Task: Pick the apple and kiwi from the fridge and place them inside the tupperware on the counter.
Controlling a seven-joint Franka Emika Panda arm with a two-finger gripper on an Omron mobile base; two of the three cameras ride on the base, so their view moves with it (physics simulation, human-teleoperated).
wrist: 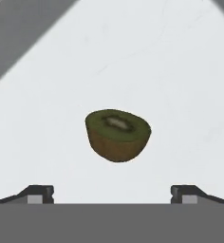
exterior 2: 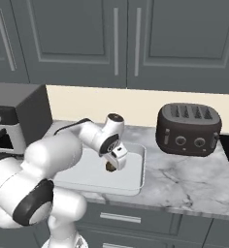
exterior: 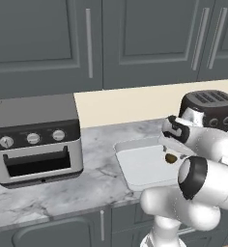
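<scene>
A halved kiwi (wrist: 117, 135), brown-skinned with a green cut face up, is over the floor of the white tupperware (wrist: 156, 57), free of both fingers. My gripper (wrist: 113, 192) hangs open just above it, with the fingertips spread wide on either side. From the base, the kiwi (exterior: 171, 158) (exterior 2: 109, 166) shows right under the gripper (exterior: 171, 150) (exterior 2: 114, 162), inside the tupperware (exterior: 137, 171) (exterior 2: 87, 177) on the counter (exterior: 87, 190) (exterior 2: 184, 181). The apple and the fridge are out of view.
A dark four-slot toaster (exterior: 210, 108) (exterior 2: 188, 128) stands on the counter right of the tupperware. A grey toaster oven (exterior: 34, 140) (exterior 2: 9, 121) sits to its left. Dark grey wall cabinets (exterior: 111, 43) hang above the counter.
</scene>
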